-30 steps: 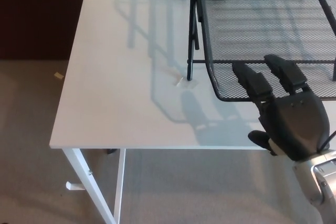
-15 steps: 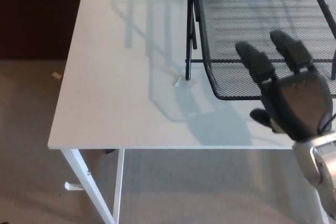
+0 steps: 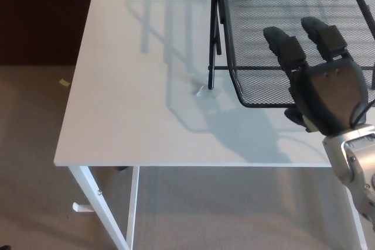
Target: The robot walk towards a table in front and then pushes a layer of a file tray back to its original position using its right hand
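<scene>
One right robot hand (image 3: 325,89), fingers spread, rests against the pulled-out tray layer (image 3: 258,80), which juts toward the table (image 3: 135,98) edge.

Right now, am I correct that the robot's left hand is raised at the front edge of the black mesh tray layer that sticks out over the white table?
Not quite: it is the right hand, not the left, as the head view shows it coming in from picture right. The rest holds: it is raised at the front edge of the black mesh tray layer, which sticks out over the white table.

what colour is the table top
White; the table top shows plainly in the head view.
</scene>
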